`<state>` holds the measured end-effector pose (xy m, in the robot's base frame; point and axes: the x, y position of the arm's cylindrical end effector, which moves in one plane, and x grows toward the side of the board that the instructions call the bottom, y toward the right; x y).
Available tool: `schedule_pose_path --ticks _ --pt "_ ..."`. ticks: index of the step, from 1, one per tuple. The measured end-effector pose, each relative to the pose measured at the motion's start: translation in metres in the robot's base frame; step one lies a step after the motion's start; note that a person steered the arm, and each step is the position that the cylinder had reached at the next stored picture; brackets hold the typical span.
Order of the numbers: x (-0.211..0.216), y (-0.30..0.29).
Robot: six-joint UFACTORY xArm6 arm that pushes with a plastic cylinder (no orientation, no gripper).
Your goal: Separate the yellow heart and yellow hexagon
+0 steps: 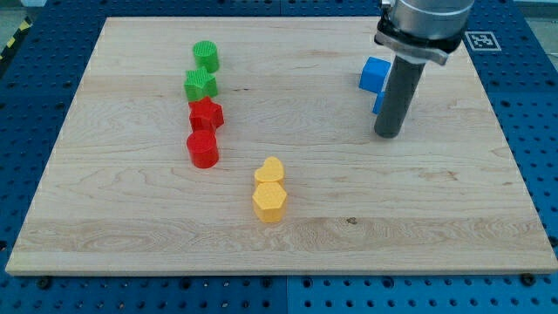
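Note:
The yellow heart (271,169) and the yellow hexagon (269,201) lie touching near the board's middle, the heart just above the hexagon in the view. My tip (388,134) rests on the board well to the right of them and a little higher in the view, apart from both. The dark rod rises from it to the arm at the view's top right.
A green cylinder (207,57), a green star (200,85), a red star (207,113) and a red cylinder (202,149) form a column at the left. Blue blocks (375,77) sit just behind the rod. The wooden board (436,227) lies on a blue pegboard.

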<state>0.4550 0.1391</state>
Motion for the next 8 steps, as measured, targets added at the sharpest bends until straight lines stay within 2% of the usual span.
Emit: schedule_pose_path --ticks 2,3,5,6,7,8 --pt "0.113 0.000" --pt "0.147 -0.028" --pt "0.158 -0.146" --pt "0.145 -0.204" --pt "0.109 -0.210" --pt "0.097 -0.208"
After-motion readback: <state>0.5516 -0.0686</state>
